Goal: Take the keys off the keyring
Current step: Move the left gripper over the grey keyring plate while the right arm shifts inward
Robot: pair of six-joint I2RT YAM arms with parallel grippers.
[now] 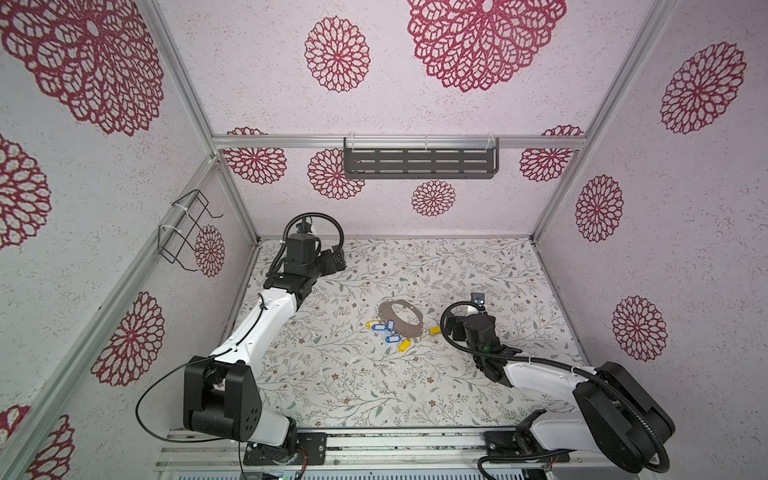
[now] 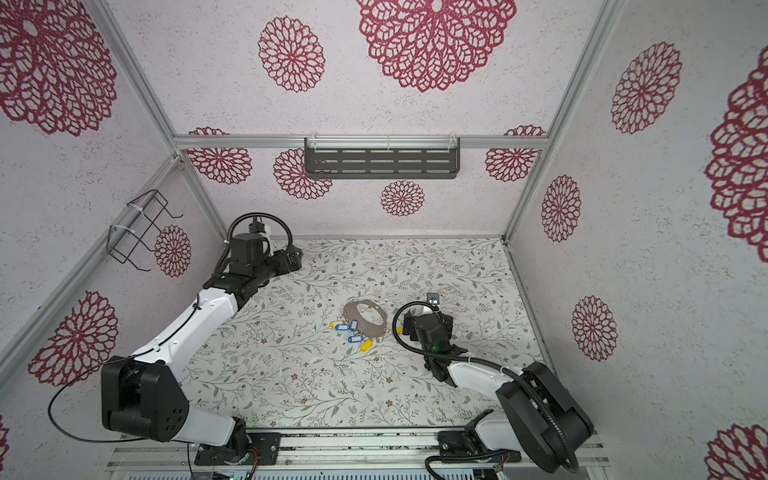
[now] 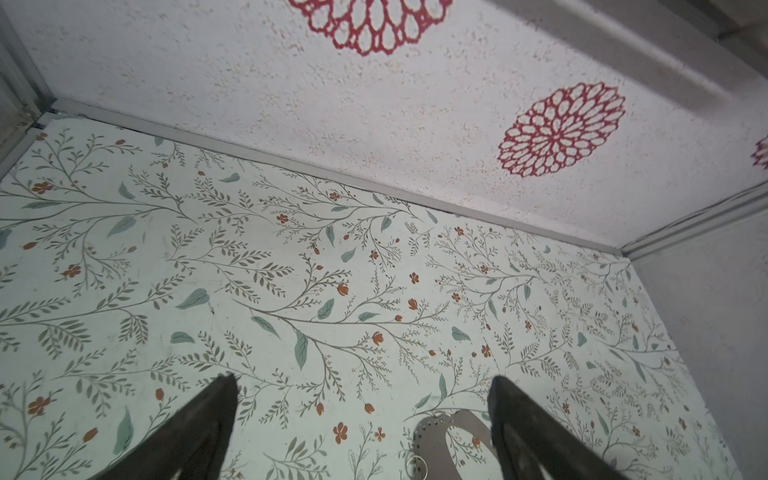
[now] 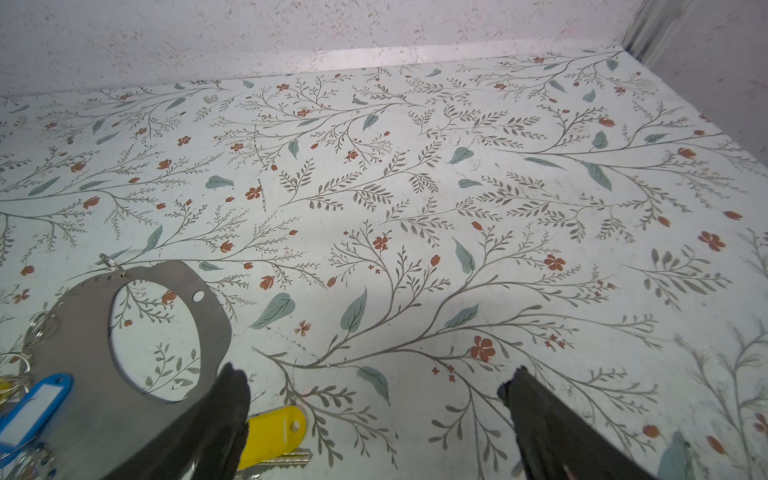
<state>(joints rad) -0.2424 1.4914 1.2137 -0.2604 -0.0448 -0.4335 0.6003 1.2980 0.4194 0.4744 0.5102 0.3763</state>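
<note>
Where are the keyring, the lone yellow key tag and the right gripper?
keyring (image 4: 75, 332): right wrist view, grey band beside hole.
yellow key tag (image 4: 274, 432): right wrist view, tag body.
right gripper (image 4: 374, 376): right wrist view, midway between open fingertips.

Bare table (image 1: 374, 386) around keyring (image 1: 384, 311), keys (image 1: 379, 327)

Pale textured walls (image 1: 415, 104) carry red flower medallions. A dark slotted shelf (image 1: 419, 164) hangs on the back wall, a wire rack (image 1: 183, 232) on the left wall. The desk (image 1: 374, 395) has a leafy floral covering.
</note>
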